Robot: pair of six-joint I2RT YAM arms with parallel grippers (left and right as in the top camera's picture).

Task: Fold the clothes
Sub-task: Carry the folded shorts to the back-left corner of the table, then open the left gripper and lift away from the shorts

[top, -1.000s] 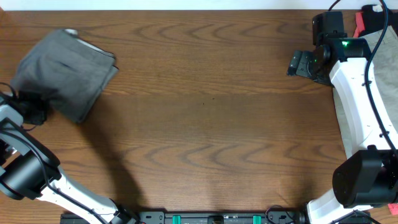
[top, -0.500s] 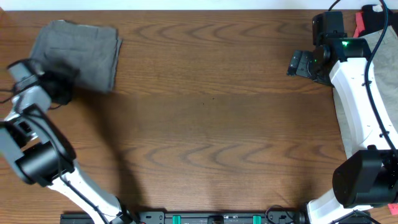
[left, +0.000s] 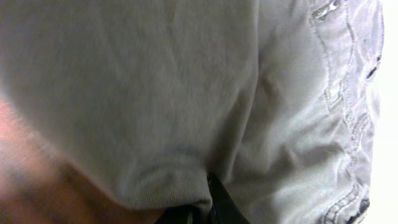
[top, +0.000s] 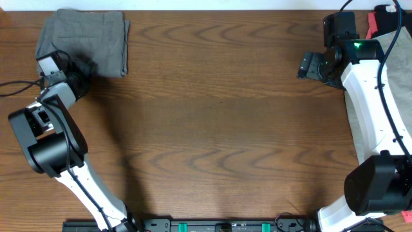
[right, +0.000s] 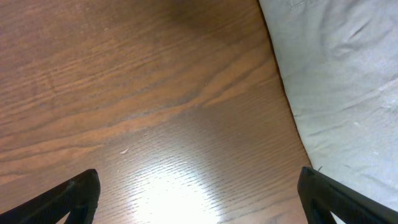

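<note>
Dragging grey shorts (top: 90,35) farther back, left end effector (top: 84,65)

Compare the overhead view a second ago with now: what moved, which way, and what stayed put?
The grey shorts slid to the far left corner of the table, turning square to its edge, with the left claw at their near edge. The right claw, open, stayed beside the paler shorts.

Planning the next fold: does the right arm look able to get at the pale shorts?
Probably yes: the right gripper is open over bare table, and the pale shorts lie right beside it, nothing between.
</note>
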